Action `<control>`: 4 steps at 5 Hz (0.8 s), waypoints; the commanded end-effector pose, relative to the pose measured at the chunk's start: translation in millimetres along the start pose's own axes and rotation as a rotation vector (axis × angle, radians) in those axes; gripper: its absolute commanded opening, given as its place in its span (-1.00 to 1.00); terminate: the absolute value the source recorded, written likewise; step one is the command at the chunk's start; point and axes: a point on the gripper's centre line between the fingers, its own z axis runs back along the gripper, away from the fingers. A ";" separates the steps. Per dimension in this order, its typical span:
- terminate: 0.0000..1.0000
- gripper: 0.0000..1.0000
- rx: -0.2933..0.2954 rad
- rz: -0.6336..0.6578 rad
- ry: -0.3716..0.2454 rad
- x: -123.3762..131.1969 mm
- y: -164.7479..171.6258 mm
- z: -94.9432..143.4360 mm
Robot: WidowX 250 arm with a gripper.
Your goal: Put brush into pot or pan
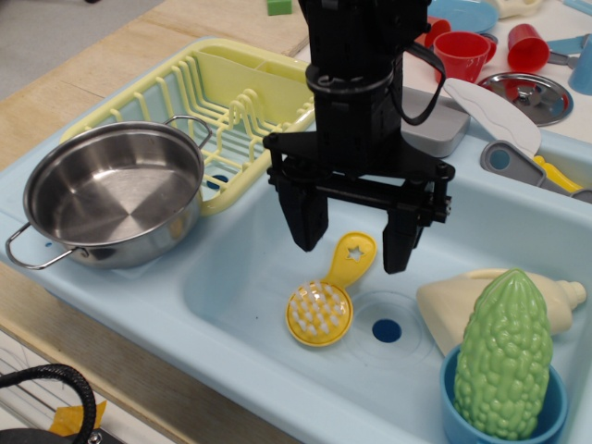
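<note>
The yellow brush (331, 294) lies on the floor of the light blue sink (250, 277), bristles up, its star-cut handle pointing up and right. My black gripper (356, 254) hangs open just above the brush handle, one finger left of it and one right. It holds nothing. The shiny steel pot (109, 196) with two wire loop handles stands empty on the sink's left ledge, well left of the gripper.
A yellow dish rack (222, 102) sits behind the pot. A green bumpy gourd (504, 356) stands in a blue cup (462, 421) at front right, next to a cream bottle (453, 305). Red cups (460, 54), a steel lid (529, 96) and utensils lie behind the sink.
</note>
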 end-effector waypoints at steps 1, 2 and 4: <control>-1.00 1.00 -0.036 -0.002 0.005 -1.5 -2.3 -9.4; -1.00 1.00 -0.059 0.004 0.019 -5.0 -0.2 -16.5; -1.00 1.00 -0.064 0.005 0.038 -2.8 4.4 -18.5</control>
